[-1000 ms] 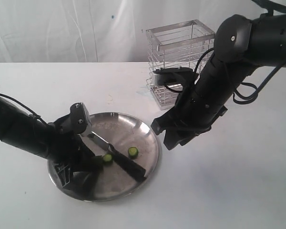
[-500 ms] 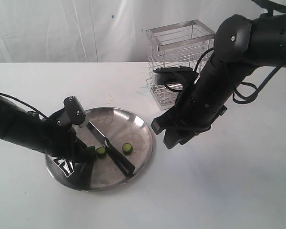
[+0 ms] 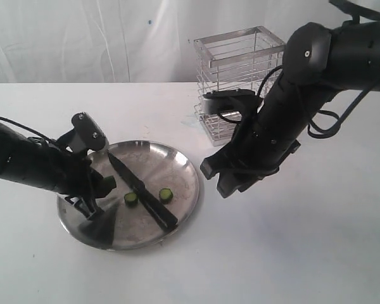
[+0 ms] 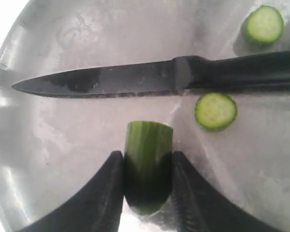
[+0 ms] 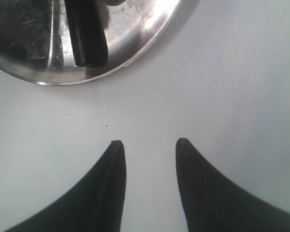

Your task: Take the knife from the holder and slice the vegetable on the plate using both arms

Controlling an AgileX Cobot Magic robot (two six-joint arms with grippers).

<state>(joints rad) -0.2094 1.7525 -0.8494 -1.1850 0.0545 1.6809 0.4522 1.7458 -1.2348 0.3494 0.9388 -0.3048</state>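
The steel plate [image 3: 177, 159] lies on the white table at the front left. Across it rests the black knife [image 3: 142, 190], free of both grippers, blade tip toward the back. My left gripper [image 3: 100, 190] is shut on the dark green vegetable [image 4: 147, 164], a stub with its cut end facing the knife [image 4: 159, 79]. Two cut slices [image 4: 215, 111] [image 4: 263, 24] lie by the handle. My right gripper [image 3: 216, 179] hovers open beside the plate's right rim, empty, over bare table [image 5: 150, 141]. The wire holder [image 3: 240, 82] stands behind it.
White table surface runs all round the plate [image 5: 150, 24], with a white curtain behind. The right arm's bulk stands in front of the holder's right side, to the right of the plate. The knife handle's end [image 5: 87, 38] lies near the plate's rim closest to the right gripper.
The left gripper has drawn back to the left with the vegetable, and the plate, knife and slices have slid left and slightly away with it. The right arm has not moved.
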